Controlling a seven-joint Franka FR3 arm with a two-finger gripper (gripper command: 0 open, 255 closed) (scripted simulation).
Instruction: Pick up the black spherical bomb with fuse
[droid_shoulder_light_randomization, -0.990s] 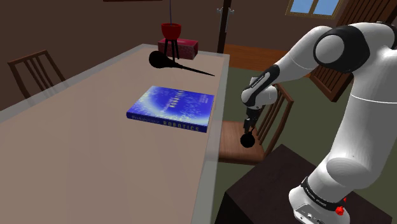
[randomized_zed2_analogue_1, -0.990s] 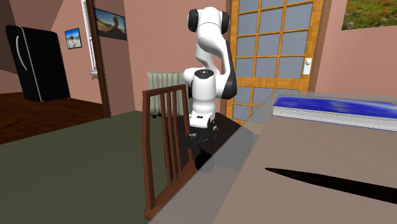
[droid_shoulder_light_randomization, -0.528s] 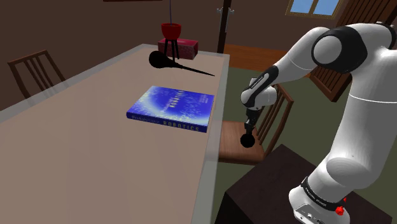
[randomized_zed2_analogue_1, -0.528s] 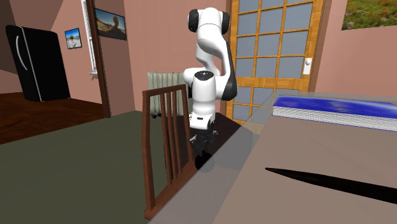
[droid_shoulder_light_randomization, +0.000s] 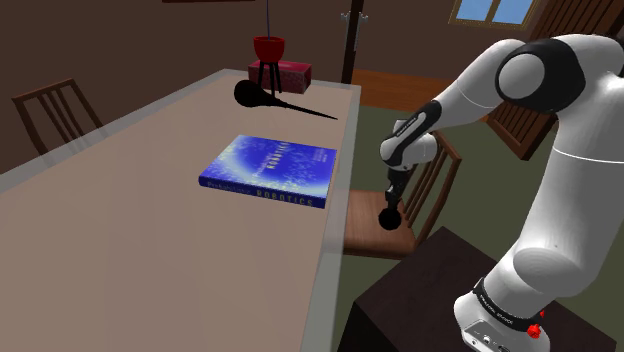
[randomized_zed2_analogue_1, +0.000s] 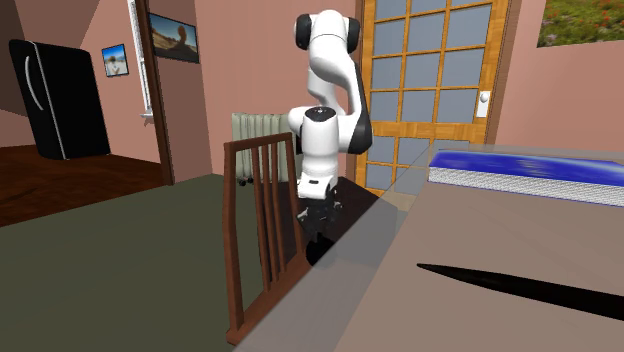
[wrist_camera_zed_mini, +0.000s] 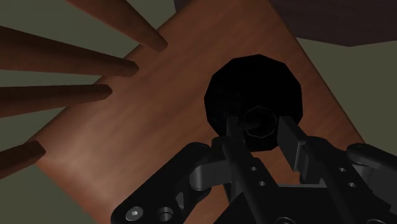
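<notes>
We see a long pale table (droid_shoulder_light_randomization: 150, 230) in a room with pink walls (randomized_zed2_analogue_1: 250, 50). One wooden chair (droid_shoulder_light_randomization: 362, 215) stands at its edge and another (droid_shoulder_light_randomization: 50, 110) across. The floor (randomized_zed2_analogue_1: 120, 260) is dark green. Beyond stand a glazed wooden door (randomized_zed2_analogue_1: 430, 80), a radiator (randomized_zed2_analogue_1: 255, 125) and a black refrigerator (randomized_zed2_analogue_1: 60, 95).

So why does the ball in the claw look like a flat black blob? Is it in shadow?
Wrist view: the bomb renders solid black, no highlights, while the chair seat behind it is lit, so likely not shadow. Shoulder view: same flat black under the claw, in a brighter picture.
</notes>
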